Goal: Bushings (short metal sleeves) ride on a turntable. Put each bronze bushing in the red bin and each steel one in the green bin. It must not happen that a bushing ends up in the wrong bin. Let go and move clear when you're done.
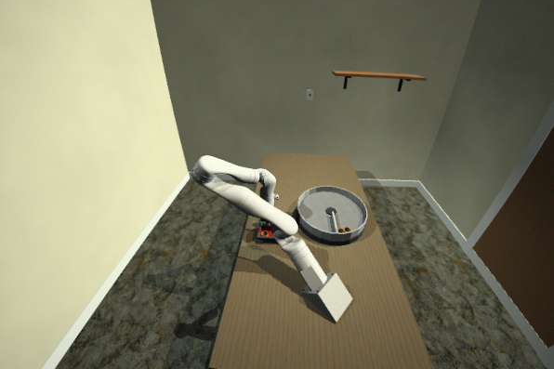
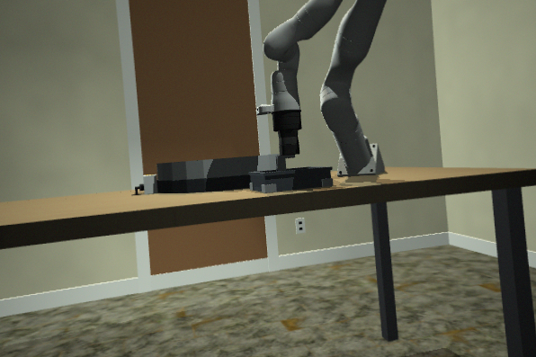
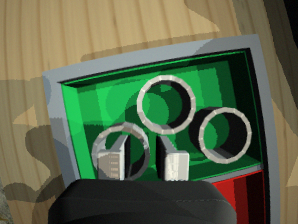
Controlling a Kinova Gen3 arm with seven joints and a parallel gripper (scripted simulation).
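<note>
The end effector hangs over the green bin with its fingers parted to a moderate width, gripping nothing. One finger stands inside the nearest steel bushing, the other just outside its ring, neither pressing it. That bushing rests on the bin floor beside two more steel bushings, one in the middle and one toward the red bin. The red bin adjoins the green one, sharing a wall. On the worktop, the turntable sits just beside the bins, carrying two bronze bushings near its rim, next to a radial bar.
</note>
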